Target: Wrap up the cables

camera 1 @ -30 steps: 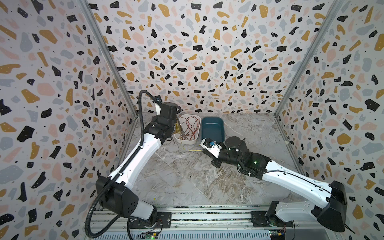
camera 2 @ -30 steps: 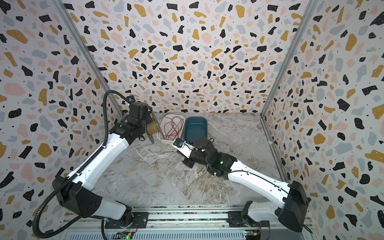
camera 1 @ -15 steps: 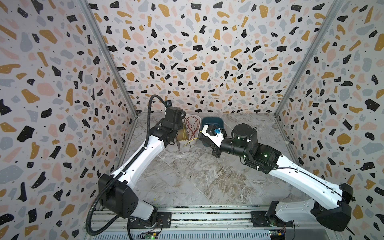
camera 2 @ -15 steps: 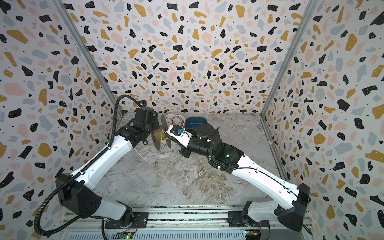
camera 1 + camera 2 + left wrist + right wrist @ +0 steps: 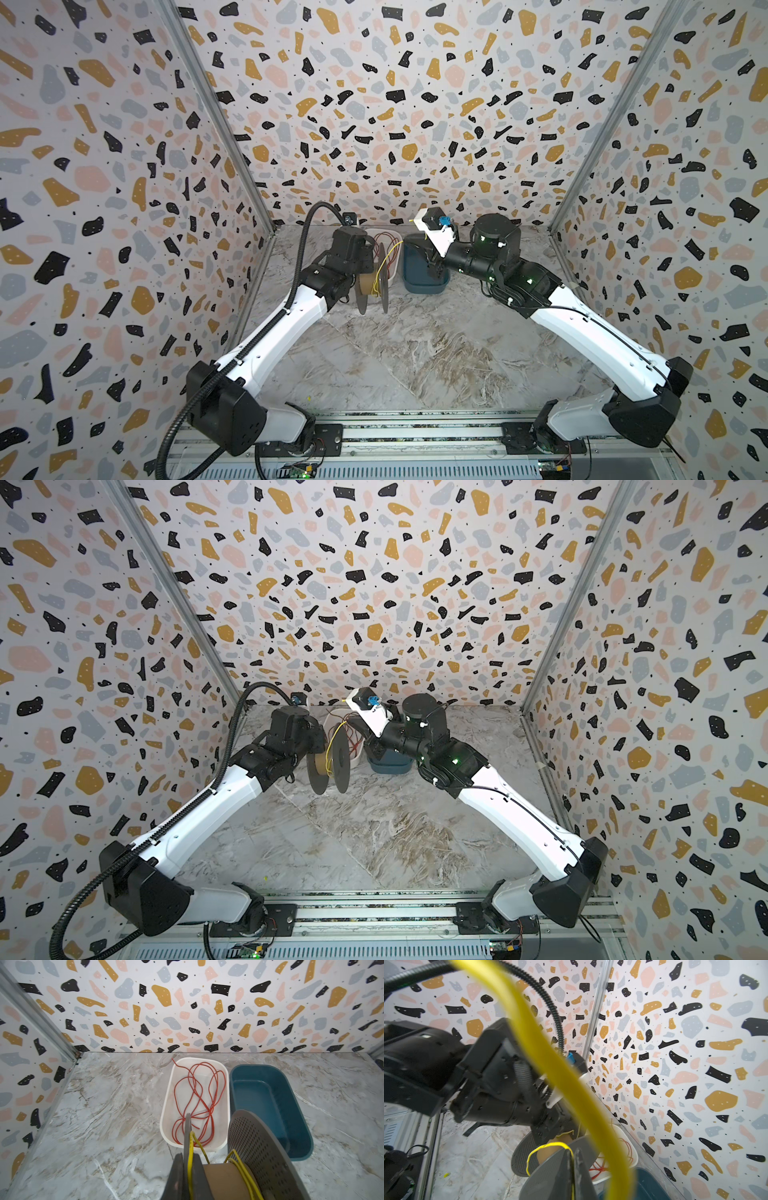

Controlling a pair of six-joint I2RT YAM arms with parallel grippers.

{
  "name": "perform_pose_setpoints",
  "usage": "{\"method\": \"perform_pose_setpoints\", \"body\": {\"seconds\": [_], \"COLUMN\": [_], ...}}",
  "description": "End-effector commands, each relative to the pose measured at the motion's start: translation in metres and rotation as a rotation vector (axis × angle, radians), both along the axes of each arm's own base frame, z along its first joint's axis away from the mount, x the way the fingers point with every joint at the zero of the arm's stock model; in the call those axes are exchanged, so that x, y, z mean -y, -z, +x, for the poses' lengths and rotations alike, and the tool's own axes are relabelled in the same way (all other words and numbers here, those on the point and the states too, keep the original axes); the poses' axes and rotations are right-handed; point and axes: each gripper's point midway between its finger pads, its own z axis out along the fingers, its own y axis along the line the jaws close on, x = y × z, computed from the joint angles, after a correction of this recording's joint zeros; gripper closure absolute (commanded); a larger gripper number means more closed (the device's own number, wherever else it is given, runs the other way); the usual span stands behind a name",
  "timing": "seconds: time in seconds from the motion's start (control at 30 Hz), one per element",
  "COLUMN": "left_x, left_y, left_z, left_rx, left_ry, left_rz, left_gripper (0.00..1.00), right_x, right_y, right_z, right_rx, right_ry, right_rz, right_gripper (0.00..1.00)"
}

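**Step in hand.** We judge this to be the winding of the yellow cable (image 5: 550, 1059) onto the spool (image 5: 371, 286). The spool hangs clear of the surface (image 5: 415, 353), in front of the white tray (image 5: 168, 1103), with its axis roughly level.

**Recommended handling.**
- Keep the strand lightly taut between the two arms. The few turns on the cardboard core look loose and stand off it.
- Lead the strand in between the grey flanges and square to the core, so that it does not ride over a rim.
- Lay the turns side by side.
- Watch the slack loop near the right fingertips, which could snag on a flange.

**Left end effector** (image 5: 188, 1159). It is closed on one thin flange of the spool and carries the spool by that edge. We consider this a narrow hold that may twist under a hard pull.

**Right end effector** (image 5: 572, 1159). It is closed, with the yellow cable pinched between its fingers. It is raised beside the spool, above the blue tray (image 5: 291, 1105), which looks empty.

**Location of the cables.** The yellow cable runs from the right-hand pinch across to the spool core. The red cable (image 5: 210, 1109) lies loose and tangled in the white tray, not yet wound.
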Motion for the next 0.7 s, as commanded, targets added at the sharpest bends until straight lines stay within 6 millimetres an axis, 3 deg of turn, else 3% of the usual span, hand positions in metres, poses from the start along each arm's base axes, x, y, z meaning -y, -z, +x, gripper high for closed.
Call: {"method": "perform_pose_setpoints", "body": {"seconds": [0.0, 0.23, 0.67], "left_x": [0.017, 0.033, 0.060], "left_y": [-0.033, -0.039, -0.041], "left_z": [-0.005, -0.021, -0.047], "left_rx": [0.108, 0.115, 0.106], "left_ry": [0.087, 0.188, 0.359], "left_rz": [-0.055, -0.017, 0.013], "left_gripper": [1.00, 1.00, 1.00], "right_x": [0.012, 0.023, 0.018], "right_y": [-0.033, -0.025, 0.013], "right_z": [0.009, 0.043, 0.094], "right_rx": [0.003, -0.075, -0.161], "right_ry": [0.007, -0.007, -0.020], "right_rz": [0.084, 0.126, 0.112], "right_gripper": [1.00, 1.00, 1.00]}}
